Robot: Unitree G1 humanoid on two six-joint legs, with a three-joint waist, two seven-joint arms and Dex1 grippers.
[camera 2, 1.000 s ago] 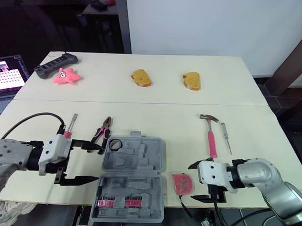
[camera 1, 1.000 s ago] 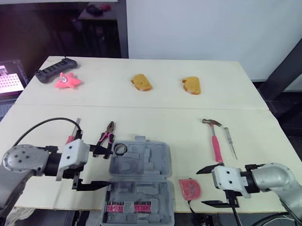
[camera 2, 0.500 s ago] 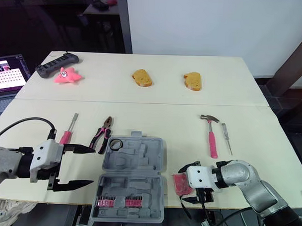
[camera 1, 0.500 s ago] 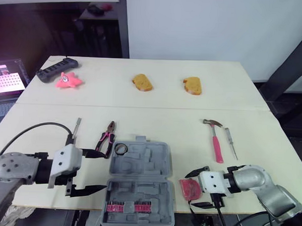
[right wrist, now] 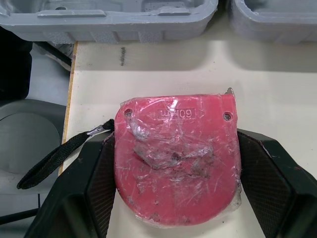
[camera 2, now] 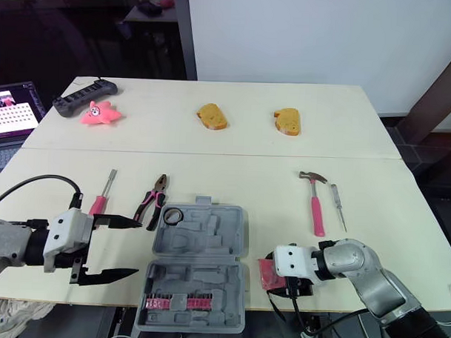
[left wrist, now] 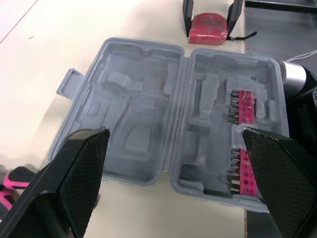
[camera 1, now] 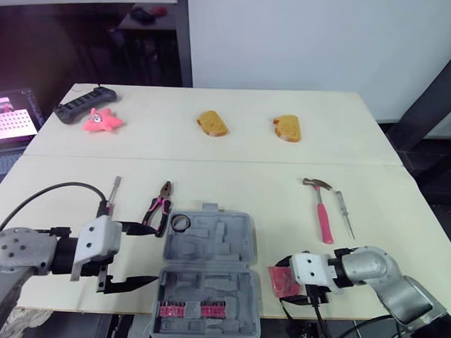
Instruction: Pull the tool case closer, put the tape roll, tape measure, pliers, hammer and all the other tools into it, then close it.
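Head views.
Near edge of the cream bench (camera 1: 234, 147), in the middle: grey plastic tool case (camera 1: 207, 268), open and flat. Row of pink bits (camera 1: 191, 310) in the half nearest the edge.
At the case's far left corner: small black tape roll (camera 1: 180, 223).
Just left of the case: pliers with pink handles (camera 1: 159, 205), then a screwdriver with a pink handle (camera 1: 109, 198).
Right of the case, by the near edge: flat red tape measure (camera 1: 281, 282).
Right gripper (camera 2: 270, 278): hugs the red tape measure, one black finger on each side.
Left gripper (camera 1: 145, 255): spread wide, holds nothing, hangs just left of the case.
Further right: hammer with a pink handle (camera 1: 322, 209), thin grey screwdriver (camera 1: 344, 212) just beside it.
Along the far edge: two brown bread pieces (camera 1: 212, 124) (camera 1: 286, 128). At the far left corner: pink star toy (camera 1: 101, 120) and long black remote (camera 1: 83, 105).

Left wrist view.
Two wide-apart black fingers (left wrist: 74, 178), with the open case between them and further off. Past the case, the red tape measure between two other black fingers.

Right wrist view.
Red tape measure flat on the bench, with a black strap (right wrist: 54, 158) trailing off the edge. Black fingers (right wrist: 94, 188) pressed against both of its sides. Edge of the case just beyond.
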